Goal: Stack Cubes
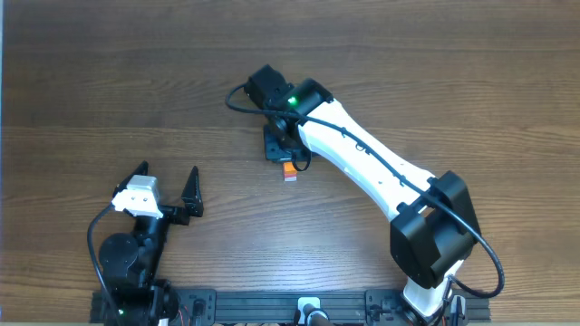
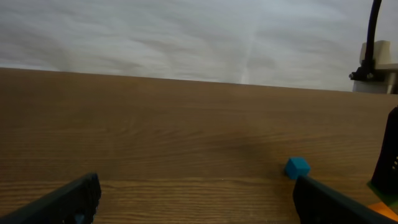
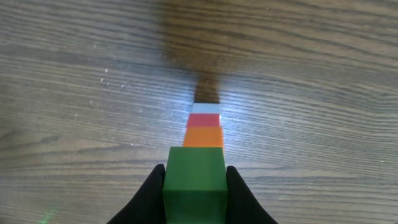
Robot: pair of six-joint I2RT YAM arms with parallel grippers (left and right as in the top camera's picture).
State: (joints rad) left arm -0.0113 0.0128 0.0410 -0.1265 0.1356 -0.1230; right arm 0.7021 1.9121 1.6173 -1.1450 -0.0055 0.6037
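Observation:
My right gripper [image 3: 194, 186] is shut on a green cube [image 3: 193, 177], held just above a small stack. In the right wrist view the stack runs orange cube [image 3: 203, 136], red cube [image 3: 204, 120], then a pale blue one [image 3: 206, 108]. From above, the right gripper [image 1: 279, 145] sits mid-table with the orange cube [image 1: 286, 168] and red cube [image 1: 291, 178] peeking out beside it. A lone blue cube [image 2: 297, 167] rests on the wood in the left wrist view. My left gripper [image 1: 168, 187] stands open at the near left, holding nothing.
The brown wooden table [image 1: 109, 72] stretches bare around the stack. The right arm's white link [image 1: 362, 158] crosses from the near right to the centre. A cable and mount [image 2: 373, 56] show at the left wrist view's edge.

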